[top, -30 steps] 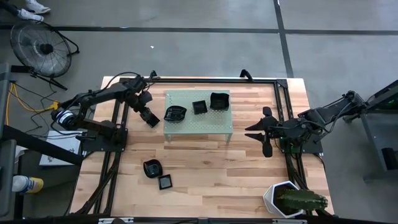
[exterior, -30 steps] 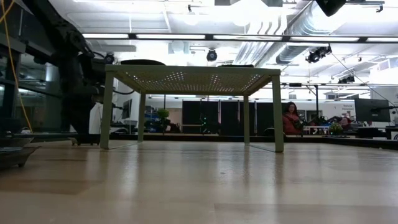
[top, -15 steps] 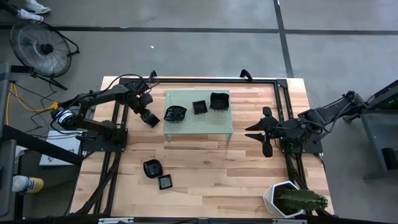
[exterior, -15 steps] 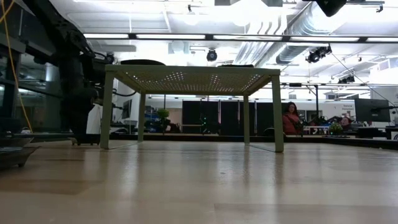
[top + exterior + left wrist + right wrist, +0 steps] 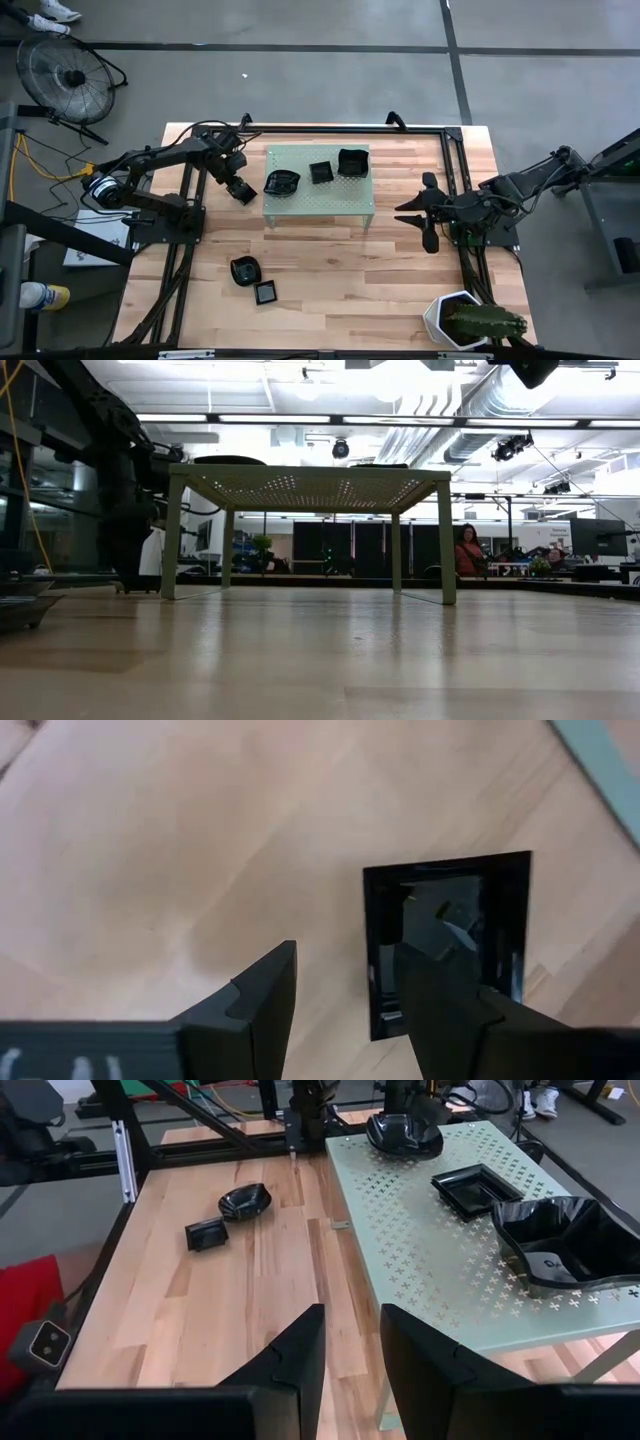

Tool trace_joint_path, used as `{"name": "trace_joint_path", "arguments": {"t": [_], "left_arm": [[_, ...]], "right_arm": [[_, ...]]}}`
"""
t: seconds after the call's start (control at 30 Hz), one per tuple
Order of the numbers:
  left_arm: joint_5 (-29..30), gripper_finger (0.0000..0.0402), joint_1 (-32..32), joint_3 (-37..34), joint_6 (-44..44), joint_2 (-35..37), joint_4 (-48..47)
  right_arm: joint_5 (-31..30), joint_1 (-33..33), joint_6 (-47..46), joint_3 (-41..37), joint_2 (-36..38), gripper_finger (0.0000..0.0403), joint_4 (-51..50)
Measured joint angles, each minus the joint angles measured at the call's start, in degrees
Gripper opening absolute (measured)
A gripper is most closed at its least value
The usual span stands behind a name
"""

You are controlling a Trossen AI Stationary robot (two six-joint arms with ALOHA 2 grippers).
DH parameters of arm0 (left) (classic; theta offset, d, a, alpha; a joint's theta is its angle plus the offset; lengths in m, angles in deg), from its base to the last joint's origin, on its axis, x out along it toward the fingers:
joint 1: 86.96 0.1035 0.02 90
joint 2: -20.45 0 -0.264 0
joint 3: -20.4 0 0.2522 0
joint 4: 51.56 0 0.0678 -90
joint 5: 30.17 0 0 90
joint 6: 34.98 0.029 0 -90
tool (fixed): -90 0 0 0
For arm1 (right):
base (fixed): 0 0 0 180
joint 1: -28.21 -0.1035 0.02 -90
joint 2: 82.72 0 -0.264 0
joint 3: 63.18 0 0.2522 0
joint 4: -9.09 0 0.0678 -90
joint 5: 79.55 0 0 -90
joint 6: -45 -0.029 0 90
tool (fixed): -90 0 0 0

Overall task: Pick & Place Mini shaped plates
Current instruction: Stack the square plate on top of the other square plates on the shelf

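Where left arm reaches in beside rack [image 5: 317, 186], left hand [image 5: 239, 190] hangs low, fingers narrowly apart, empty, one finger over square plate [image 5: 447, 940], plate partly cut off. Three plates on rack, three on counter [image 5: 330, 280]. Right hand [image 5: 424, 211] waits open, well right.

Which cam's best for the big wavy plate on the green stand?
Right wrist view: the wavy plate is close, with its rim and hollow clear. The high view shows it small, from above. In the low view the stand top hides it. The left wrist view misses it.
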Motion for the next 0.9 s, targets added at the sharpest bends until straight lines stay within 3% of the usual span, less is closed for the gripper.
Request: {"name": "trace_joint_path", "arguments": {"t": [0.43, 0.9], "left_arm": [[3.82, 0.0165, -4.04, 0.0, -1.57, -0.03, 0.61], [5.28, 0.0165, -4.02, 0.0, -2.62, -0.04, 0.94]], "right_arm": [[0.36, 0.0, -0.16, 0.0, -1.5, 0.0094, 0.04], [1.5, 0.0, -0.22, 0.0, -4.46, 0.0094, 0.3]]}}
